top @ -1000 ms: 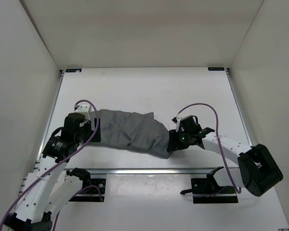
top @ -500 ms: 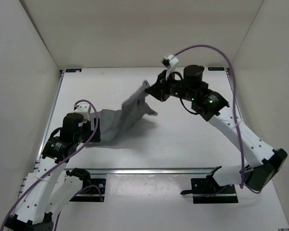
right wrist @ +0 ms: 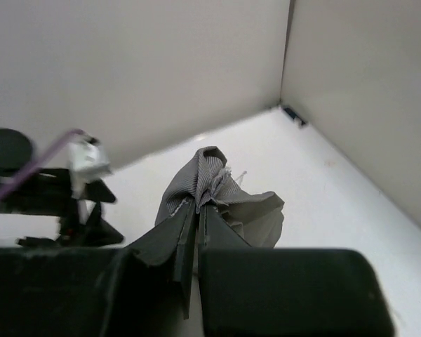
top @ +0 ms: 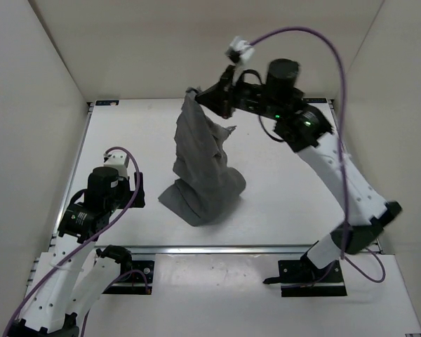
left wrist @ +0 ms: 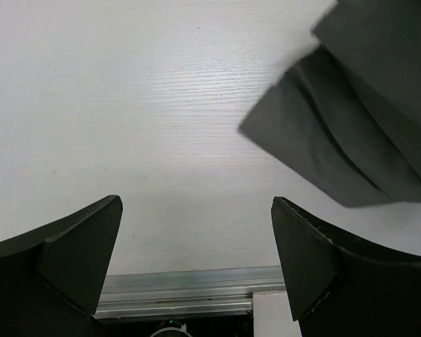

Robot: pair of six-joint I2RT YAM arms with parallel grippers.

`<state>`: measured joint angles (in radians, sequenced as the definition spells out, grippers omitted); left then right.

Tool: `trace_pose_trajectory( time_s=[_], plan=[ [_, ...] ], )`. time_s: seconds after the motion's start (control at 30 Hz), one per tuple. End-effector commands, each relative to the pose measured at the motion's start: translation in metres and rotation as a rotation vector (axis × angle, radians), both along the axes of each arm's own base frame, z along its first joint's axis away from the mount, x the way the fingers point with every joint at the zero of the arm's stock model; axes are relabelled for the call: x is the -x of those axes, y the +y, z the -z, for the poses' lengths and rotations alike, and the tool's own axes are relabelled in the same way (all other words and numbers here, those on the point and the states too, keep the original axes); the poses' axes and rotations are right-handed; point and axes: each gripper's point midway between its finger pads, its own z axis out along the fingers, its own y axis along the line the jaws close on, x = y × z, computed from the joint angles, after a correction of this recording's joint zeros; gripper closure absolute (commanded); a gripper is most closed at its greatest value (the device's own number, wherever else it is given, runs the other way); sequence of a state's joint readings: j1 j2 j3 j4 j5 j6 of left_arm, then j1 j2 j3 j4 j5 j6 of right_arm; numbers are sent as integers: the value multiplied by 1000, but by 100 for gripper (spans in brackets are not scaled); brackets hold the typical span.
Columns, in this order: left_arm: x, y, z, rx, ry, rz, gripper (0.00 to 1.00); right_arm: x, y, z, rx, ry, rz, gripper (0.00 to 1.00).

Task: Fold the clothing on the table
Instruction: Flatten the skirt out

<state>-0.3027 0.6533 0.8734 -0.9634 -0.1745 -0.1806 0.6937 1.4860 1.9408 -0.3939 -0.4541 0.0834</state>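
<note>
The grey clothing [top: 200, 165] hangs in a bunched column from my right gripper [top: 200, 97], which is raised high over the back of the table [top: 288, 189]. Its lower end rests in a heap on the tabletop. In the right wrist view the right gripper [right wrist: 198, 203] is shut on a pinched edge of the clothing [right wrist: 210, 179]. My left gripper [top: 128, 198] stands open low at the left, apart from the fabric. In the left wrist view the left gripper [left wrist: 196, 242] holds nothing, and a corner of the clothing [left wrist: 337, 133] lies at the upper right.
White walls [top: 42, 77] enclose the table on three sides. A metal rail [top: 217, 248] runs along the near edge, also seen as the rail [left wrist: 189, 298] under the left fingers. Two arm bases [top: 305, 274] sit below it.
My right gripper shut on the clothing's right end, then swung it up and back over the table. The fabric moved away from the left gripper and now hangs upright.
</note>
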Motion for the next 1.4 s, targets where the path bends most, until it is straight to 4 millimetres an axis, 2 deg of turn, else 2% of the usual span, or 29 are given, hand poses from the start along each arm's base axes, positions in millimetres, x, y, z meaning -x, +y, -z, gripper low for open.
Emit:
trace_pose_trajectory(
  time_s=[0.0,0.07,0.1,0.13,0.17,0.2,0.27,0.33,0.37,0.4,0.43,0.47,0.5,0.53,0.63,0.67,0.73,0.83,0.87,0.93,0.97,1.0,1.03,1.07,1.13,1.17,1.2,1.23,1.37],
  plan=[
    [-4,5,-1,-2,-20,-30,1,-41,36,88,189,157,10,100],
    [-4,5,-4,-1,-27,-32,1,-47,56,128,261,224,-17,100],
    [-3,5,-2,-2,-19,-33,2,-51,63,161,327,285,-32,99],
    [-4,6,-3,-9,-20,-31,1,-53,74,176,360,302,-46,92],
    [-4,3,-1,-2,-12,-23,1,-49,76,187,390,330,-52,77],
    [-5,1,-2,2,-11,-19,1,-56,76,194,401,338,-23,68],
    [-6,0,2,-5,10,-4,1,-58,69,219,422,366,5,59],
    [-8,-5,7,-14,46,37,6,-65,42,233,375,390,76,53],
    [-9,-8,9,-13,62,49,7,-66,31,223,339,382,110,53],
    [-12,-13,7,-3,64,75,11,-78,8,247,334,446,177,53],
    [-14,-15,7,5,71,84,16,-77,0,243,310,450,188,53],
    [-18,-24,9,40,79,106,18,-88,-21,262,313,496,237,52],
    [-23,-34,8,69,75,140,24,-95,-40,284,331,570,288,53],
    [-26,-47,5,118,81,175,33,-102,-57,295,340,602,332,54],
    [-50,-94,-11,223,34,301,49,-97,-93,344,385,731,407,57],
    [-55,-105,-14,230,25,339,51,-93,-99,345,378,732,419,57],
    [-81,-134,-19,267,2,410,51,-85,-110,362,359,774,435,57],
    [-115,-172,-16,256,-19,502,30,-81,-119,356,314,780,452,58],
    [-132,-183,-16,241,-34,528,25,-79,-125,363,314,806,477,58],
    [-151,-208,-12,216,-47,583,20,-77,-137,361,296,813,522,58],
    [-166,-219,-6,189,-47,593,19,-75,-144,367,288,838,550,58],
    [-173,-227,-2,176,-47,601,18,-75,-148,362,269,821,571,59],
    [-183,-239,14,138,-14,623,19,-72,-153,356,234,817,594,59],
    [-194,-247,25,114,3,630,17,-71,-160,360,216,823,616,60],
    [-203,-268,40,93,21,666,16,-66,-170,349,161,798,645,60],
    [-210,-279,52,89,39,684,14,-64,-175,356,156,811,658,61],
    [-219,-289,45,92,12,692,15,-63,-179,346,134,788,669,60],
    [-221,-295,63,74,46,694,14,-60,-182,344,120,778,676,61],
    [-252,-310,87,12,65,687,13,-55,-195,342,83,767,688,62]
  ],
)
